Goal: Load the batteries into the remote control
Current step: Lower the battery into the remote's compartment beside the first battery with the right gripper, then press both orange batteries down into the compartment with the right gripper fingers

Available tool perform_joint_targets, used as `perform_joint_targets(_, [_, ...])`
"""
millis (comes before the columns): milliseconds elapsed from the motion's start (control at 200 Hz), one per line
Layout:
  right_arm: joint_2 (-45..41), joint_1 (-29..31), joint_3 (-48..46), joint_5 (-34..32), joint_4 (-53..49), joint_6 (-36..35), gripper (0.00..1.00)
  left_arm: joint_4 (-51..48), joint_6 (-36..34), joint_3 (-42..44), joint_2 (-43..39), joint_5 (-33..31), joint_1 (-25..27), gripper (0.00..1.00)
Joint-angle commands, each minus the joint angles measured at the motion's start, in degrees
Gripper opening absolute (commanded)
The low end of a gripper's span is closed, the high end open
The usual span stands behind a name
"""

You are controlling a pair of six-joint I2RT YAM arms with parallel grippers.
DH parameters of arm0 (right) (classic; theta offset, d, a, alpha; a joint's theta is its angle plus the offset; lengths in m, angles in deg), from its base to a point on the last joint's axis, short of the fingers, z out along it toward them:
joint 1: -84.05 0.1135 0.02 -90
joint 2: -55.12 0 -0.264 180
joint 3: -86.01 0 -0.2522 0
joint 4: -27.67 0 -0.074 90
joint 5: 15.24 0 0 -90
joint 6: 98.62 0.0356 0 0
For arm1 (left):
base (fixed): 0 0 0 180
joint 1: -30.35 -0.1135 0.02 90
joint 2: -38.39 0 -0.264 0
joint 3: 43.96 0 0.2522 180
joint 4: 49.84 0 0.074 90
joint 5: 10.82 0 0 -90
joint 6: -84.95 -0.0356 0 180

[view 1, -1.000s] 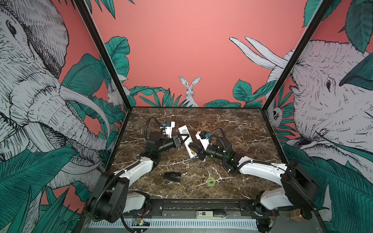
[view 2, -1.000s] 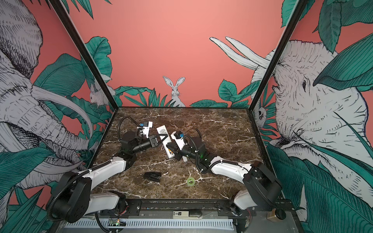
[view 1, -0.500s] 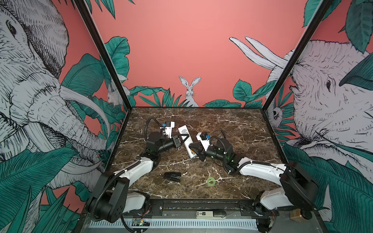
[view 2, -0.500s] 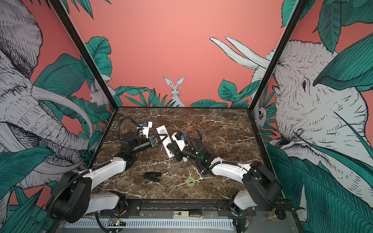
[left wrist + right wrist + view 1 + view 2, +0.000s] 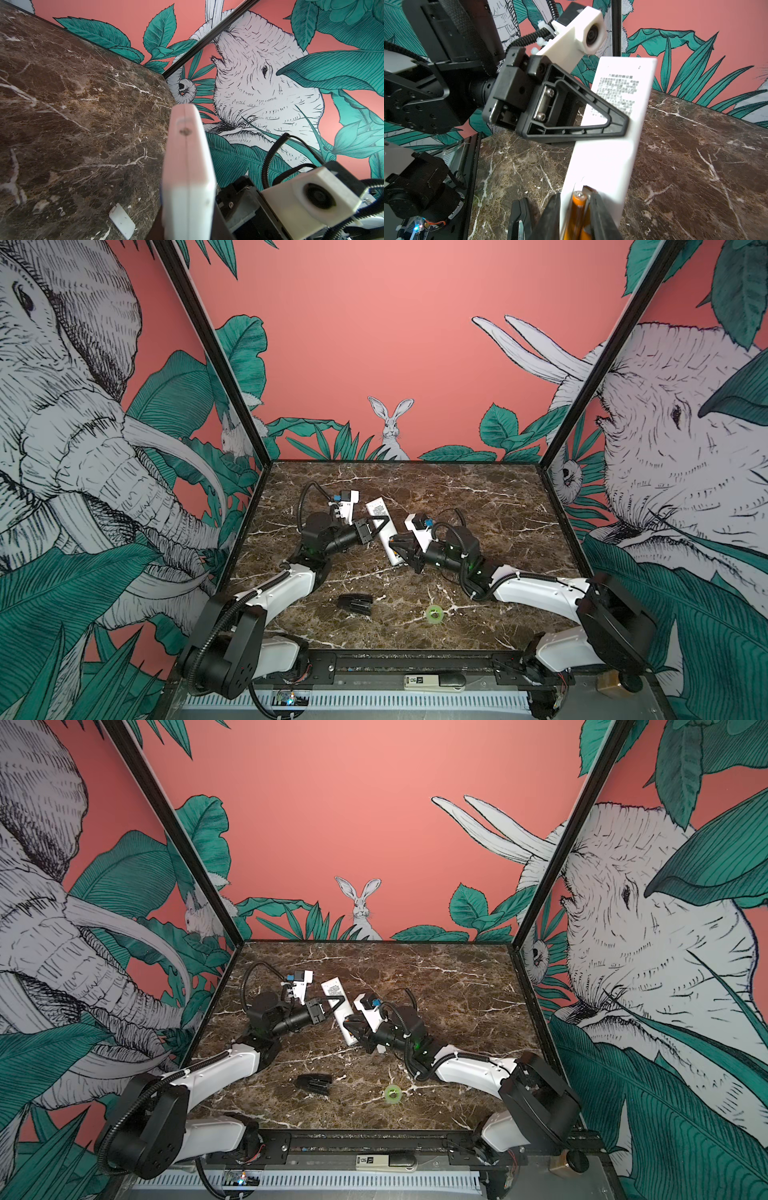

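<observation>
Nearest, the right gripper [image 5: 575, 195]: jaws narrowly flank a battery [image 5: 576, 209] at the near end of the remote [image 5: 608, 149]; whether they grip it cannot be told. Beyond, the left gripper [image 5: 620, 124] clamps the remote's middle, tilted above the table [image 5: 695, 166]. Seat the battery flat, remote braced, before withdrawing.

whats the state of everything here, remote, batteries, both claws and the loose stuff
remote control: held off the table, printed back up, cover off
batteries: orange, sitting in the remote control's uncovered end
left claw: shut on the remote control's middle
right claw: slightly open, straddling the batteries
cover piece: detached, lying flat on the table
stapler: closed, lying untouched
tape ring: lying flat, untouched
</observation>
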Motion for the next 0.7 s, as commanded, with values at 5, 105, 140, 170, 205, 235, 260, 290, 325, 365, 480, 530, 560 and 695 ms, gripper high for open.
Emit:
perform_joint_targets(5, [-2.61,0.29,0.17,-1.12,-1.58,-2.05,0.30,3.09,0.55,0.48,-1.11,1.15,-0.13,0.00])
perform_joint_targets(105, [-4.64,0.29,0.77,-1.26,-5.02,-4.12,0.34,2.76,0.40,0.57,-1.03,1.24,-0.18,0.00])
perform_joint_targets(140, [-5.23,0.30,1.07,-1.05,-6.45,-4.94,0.34,2.68,0.33,0.66,-1.11,1.24,-0.14,0.00])
perform_joint_targets(170, [-5.80,0.30,1.51,-0.93,-8.06,-5.73,0.35,2.70,0.31,0.72,-1.03,1.27,-0.14,0.00])
perform_joint_targets(205, [-6.45,0.31,1.89,-0.67,-9.62,-6.70,0.35,2.70,0.33,0.78,-1.02,1.35,-0.14,0.00])
perform_joint_targets(235, [-7.01,0.30,2.15,-0.56,-10.70,-7.40,0.35,2.71,0.32,0.84,-1.00,1.33,-0.16,0.00])
perform_joint_targets(260, [-7.62,0.29,2.28,-0.43,-11.55,-7.92,0.35,2.70,0.32,0.84,-1.03,1.40,-0.14,0.00])
perform_joint_targets(290, [-8.37,0.29,2.50,-0.31,-12.74,-8.80,0.36,2.67,0.26,0.90,-1.10,1.48,-0.16,0.00])
perform_joint_targets(325, [-9.40,0.30,2.80,0.01,-14.43,-9.99,0.37,2.24,0.07,0.92,-1.15,1.59,-0.15,0.00])
perform_joint_targets(365, [-10.55,0.30,3.35,0.29,-16.76,-11.52,0.40,1.76,-0.17,0.84,-1.27,1.75,-0.11,0.00])
perform_joint_targets(480, [-12.69,0.29,8.65,3.09,-31.44,-19.98,0.46,-0.01,-1.14,0.81,-1.76,2.38,-0.18,0.00])
perform_joint_targets(530, [-12.72,0.30,12.02,3.45,-39.54,-24.09,0.45,-0.51,-1.34,0.82,-1.88,2.67,-0.14,0.00])
perform_joint_targets(560, [-12.68,0.33,13.85,3.49,-43.53,-26.23,0.45,-0.67,-1.43,0.84,-1.95,2.98,-0.14,0.00])
perform_joint_targets(695, [-12.47,0.34,18.61,2.54,-53.54,-33.42,0.44,-1.48,-1.69,0.98,-2.24,4.15,-0.14,0.00])
